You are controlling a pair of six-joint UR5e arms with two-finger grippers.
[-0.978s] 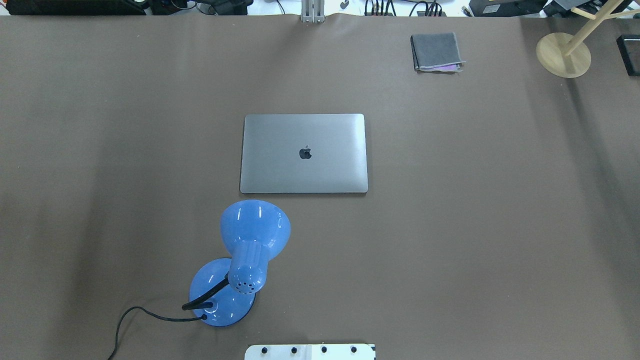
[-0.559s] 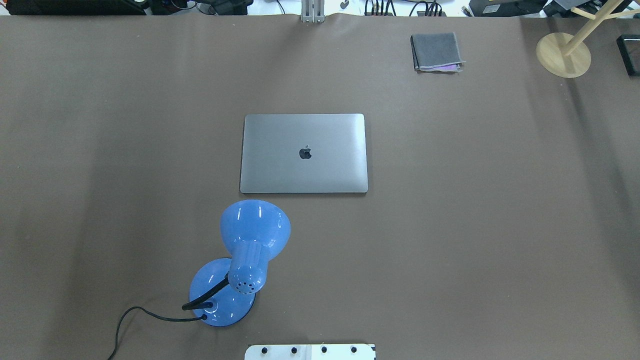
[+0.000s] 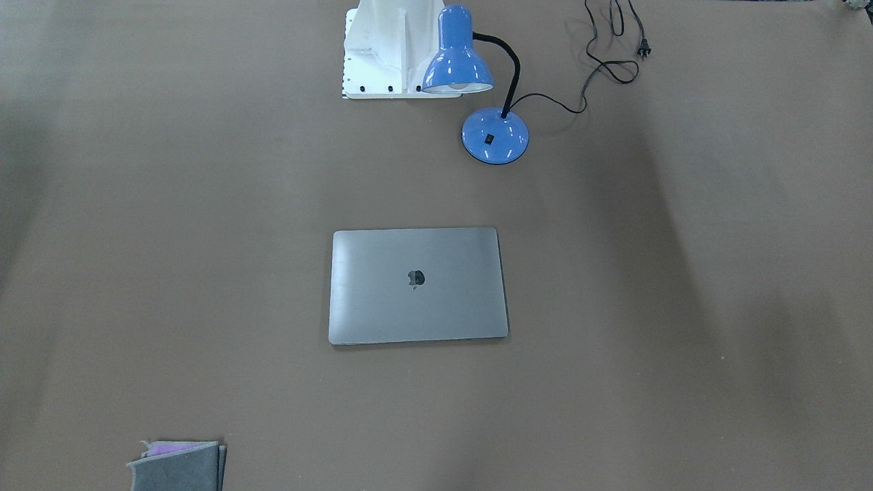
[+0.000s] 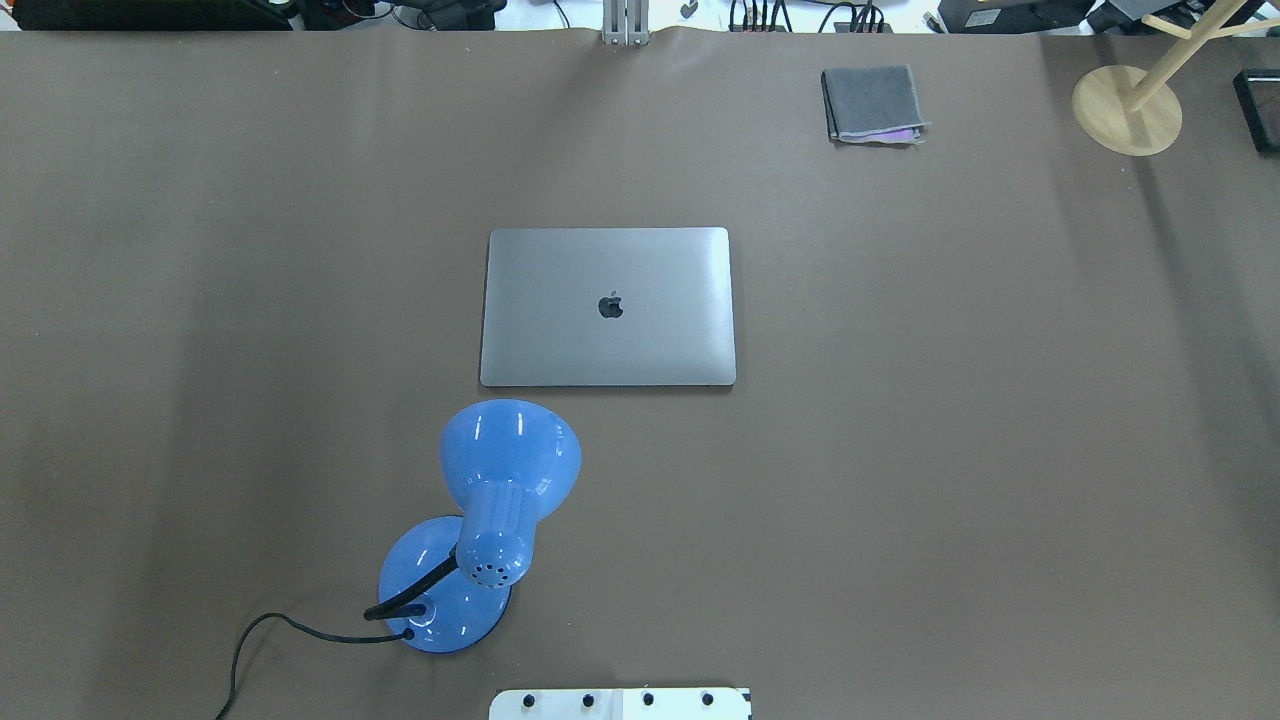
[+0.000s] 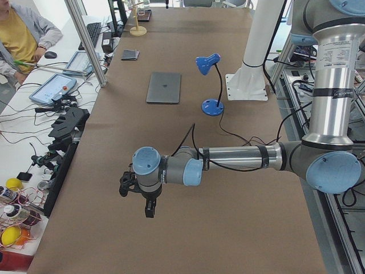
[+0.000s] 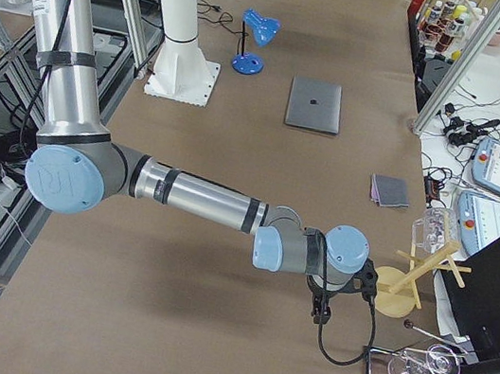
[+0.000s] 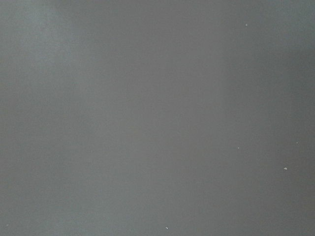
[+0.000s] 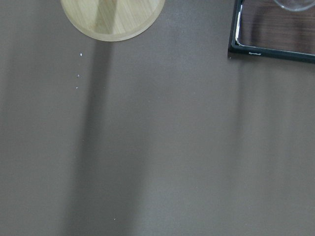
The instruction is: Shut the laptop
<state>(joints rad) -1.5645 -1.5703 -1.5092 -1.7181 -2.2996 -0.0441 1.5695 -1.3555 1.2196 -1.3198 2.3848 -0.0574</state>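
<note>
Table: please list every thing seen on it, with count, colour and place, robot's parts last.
laptop: one, space-grey, closed, table centre.
desk lamp: one, blue, near robot base, toward its left.
felt pouch: one, grey and purple, far side, toward the right.
wooden stand: one, pale, far right corner.
black tray: one, near the wooden stand.
left gripper: one, black, over bare table, left end.
right gripper: one, black, near the wooden stand.

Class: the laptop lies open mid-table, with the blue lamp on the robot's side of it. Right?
No. The laptop is shut, lid flat with its logo up, as the overhead exterior view shows. The blue lamp does stand on the robot's side of it.
</note>
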